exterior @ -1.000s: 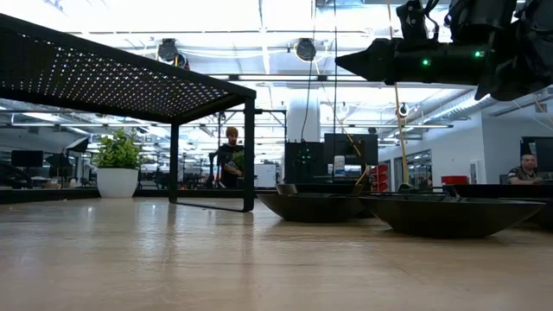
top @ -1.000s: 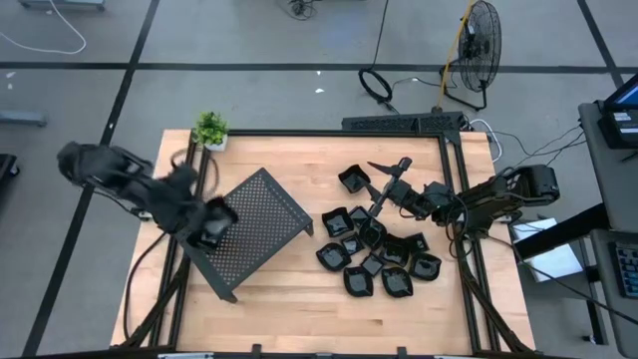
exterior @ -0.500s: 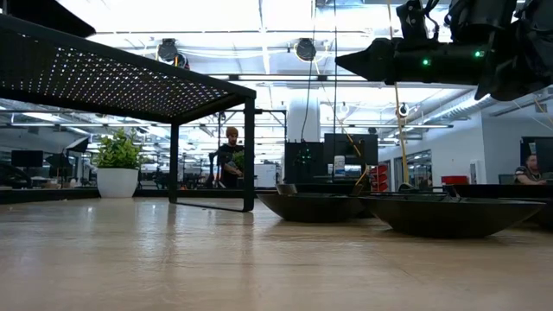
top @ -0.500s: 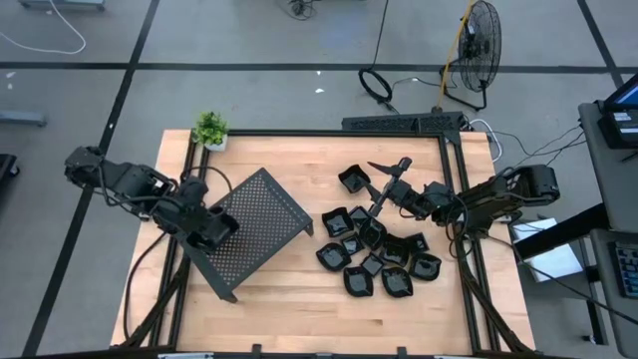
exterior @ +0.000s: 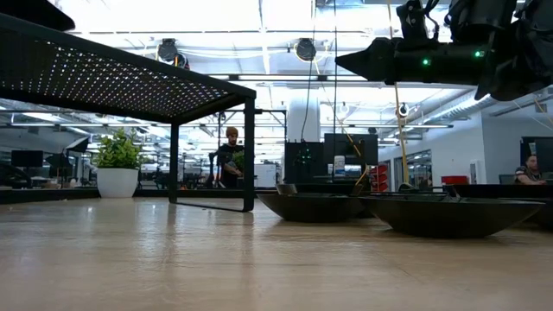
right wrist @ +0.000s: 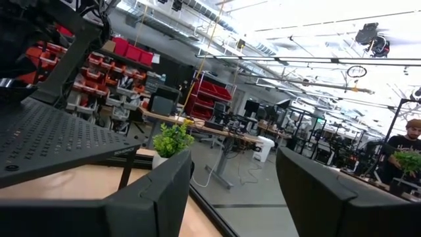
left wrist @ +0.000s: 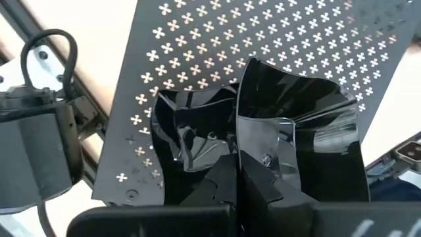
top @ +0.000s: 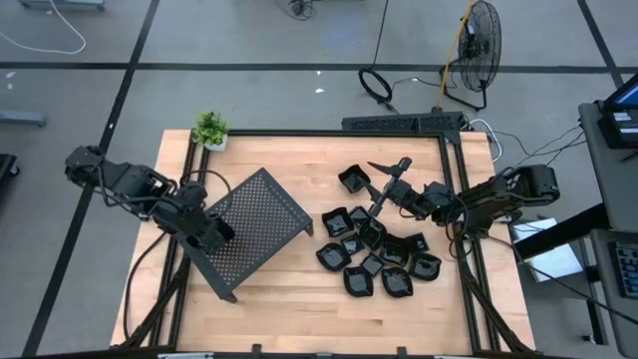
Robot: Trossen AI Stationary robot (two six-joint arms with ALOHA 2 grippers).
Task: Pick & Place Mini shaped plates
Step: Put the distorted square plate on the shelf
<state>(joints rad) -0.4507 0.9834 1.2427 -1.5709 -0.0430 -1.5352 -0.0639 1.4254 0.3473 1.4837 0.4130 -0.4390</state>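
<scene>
My left gripper (top: pixel 214 231) is over the left part of the perforated tray (top: pixel 254 224), shut on a glossy black mini shaped plate (left wrist: pixel 296 125). A second glossy dish surface (left wrist: pixel 187 131) shows on the other side of the fingers; whether it is another plate, I cannot tell. Several more plates (top: pixel 374 254) lie in a cluster on the table's right half, and one (top: pixel 352 179) lies apart toward the far edge. My right gripper (top: pixel 387 166) hangs open above that cluster with nothing between its fingers, its tips slanting slightly upward. My left gripper pinches a thin wall of the black plate (left wrist: pixel 239 148) between its two fingers (left wrist: pixel 263 191). The fingers come from above and point steeply down. The plate hangs below them on edge over the tray; whether it touches the tray, I cannot tell.
The tray stands raised on legs (exterior: pixel 249 155), with room under it. A small potted plant (top: pixel 209 130) sits at the far left corner. A black frame (top: pixel 454 199) runs along the table's sides. The nearest strip of the wooden table (top: pixel 289 299) is bare wood.
My left gripper has come down toward the tray with the plate and has tipped and rolled somewhat; a dark shape now shows in the low view's top left corner. The plates on the table lie as before.
</scene>
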